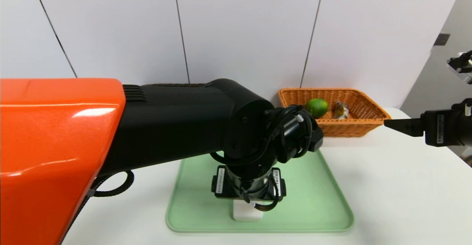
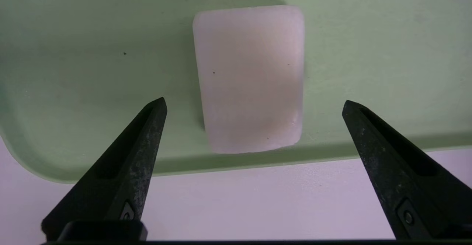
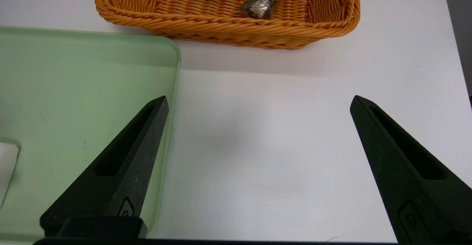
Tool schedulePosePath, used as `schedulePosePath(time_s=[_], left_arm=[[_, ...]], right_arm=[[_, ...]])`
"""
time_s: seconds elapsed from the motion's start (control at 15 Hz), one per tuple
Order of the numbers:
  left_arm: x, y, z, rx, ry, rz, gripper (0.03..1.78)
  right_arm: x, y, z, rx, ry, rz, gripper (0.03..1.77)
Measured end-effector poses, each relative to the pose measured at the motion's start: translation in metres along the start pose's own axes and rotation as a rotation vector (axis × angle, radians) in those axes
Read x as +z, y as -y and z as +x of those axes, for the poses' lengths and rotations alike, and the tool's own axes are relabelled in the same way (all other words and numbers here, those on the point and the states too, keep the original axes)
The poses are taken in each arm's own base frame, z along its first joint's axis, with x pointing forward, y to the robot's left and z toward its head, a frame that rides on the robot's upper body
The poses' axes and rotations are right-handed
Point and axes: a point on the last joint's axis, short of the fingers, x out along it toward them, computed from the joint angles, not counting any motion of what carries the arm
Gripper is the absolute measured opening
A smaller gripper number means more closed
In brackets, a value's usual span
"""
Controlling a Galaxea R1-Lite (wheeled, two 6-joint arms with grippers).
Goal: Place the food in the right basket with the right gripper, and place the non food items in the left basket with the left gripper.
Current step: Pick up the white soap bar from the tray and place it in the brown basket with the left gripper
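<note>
The white soap-like bar [image 2: 250, 79] lies on the pale green tray [image 2: 73, 90] near its front rim. My left gripper [image 2: 254, 102] hangs open just above it, one finger on each side and apart from it. In the head view only the bar's front end [image 1: 247, 214] shows below the left wrist. The lime [image 1: 317, 107] and the wrapped stick of sweets [image 1: 341, 110] lie in the orange basket [image 1: 350, 129]. My right gripper [image 1: 391, 123] is open and empty over bare table, right of the tray. The dark basket, ring roll and glass cup are hidden or out of view.
My left arm's orange and black bulk [image 1: 110, 134] blocks the left and back of the table. The white table [image 1: 405, 193] runs to the right of the tray. The orange basket [image 3: 221, 24] stands just past the tray's far right corner.
</note>
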Motion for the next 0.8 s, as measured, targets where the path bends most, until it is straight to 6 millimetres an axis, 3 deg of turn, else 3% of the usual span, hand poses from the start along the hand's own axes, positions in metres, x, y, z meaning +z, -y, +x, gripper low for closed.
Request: schedulePosePath(time_s=[0.8], left_arm=[[0.008,0.000,0.020,-0.011,0.006,0.036,1.69]], right_arm=[[-0.004,0.001,-0.002,-0.004,-0.005,0.002,1.70]])
